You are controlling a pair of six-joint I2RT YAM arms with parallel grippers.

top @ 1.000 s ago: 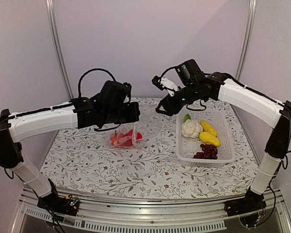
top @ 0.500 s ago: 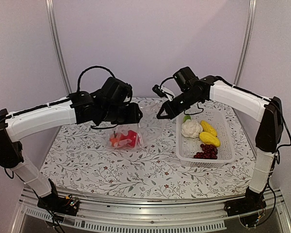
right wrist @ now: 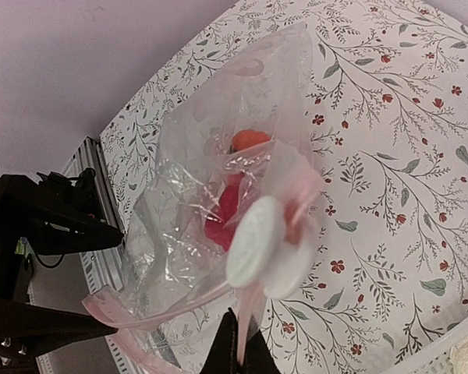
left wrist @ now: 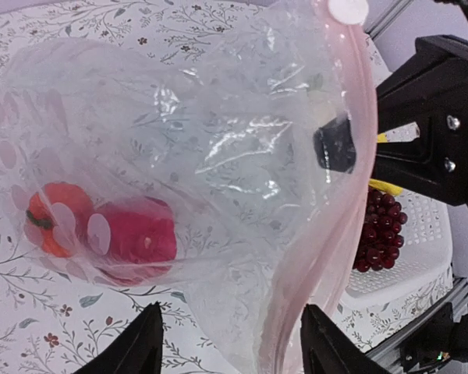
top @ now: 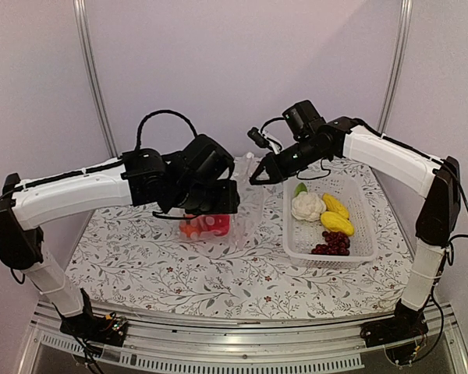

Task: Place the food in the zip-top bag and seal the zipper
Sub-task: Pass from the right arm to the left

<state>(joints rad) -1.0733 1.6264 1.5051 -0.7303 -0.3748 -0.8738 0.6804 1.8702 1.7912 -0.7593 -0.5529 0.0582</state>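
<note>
Two pieces bagged: orange pumpkin (left wrist: 51, 218) and red pepper (left wrist: 136, 238) lie at the bottom of the zip-top bag (left wrist: 218, 132), left of centre on the worktop (top: 179, 280).
Zipper: the pinkish zipper (left wrist: 360, 179) runs along the bag's mouth, raised on its right side, with a white slider (right wrist: 256, 240) on it.
Right gripper (right wrist: 235, 339): pinched narrow on the zipper strip, holding the mouth up.
Left gripper (left wrist: 230, 343): partly open at the bag's mouth, gripping nothing that I can make out.
Left to load: cauliflower (top: 306, 206), yellow pieces (top: 335, 216), grape bunch (top: 331, 243) and green piece (top: 300, 188), all in the white basket (top: 351, 261) to the right.
Doing it well: the left gripper should probably take the opposite lip so the mouth gapes toward the basket. Pull gently, since crinkly film slips and could tip out the pieces inside.
</note>
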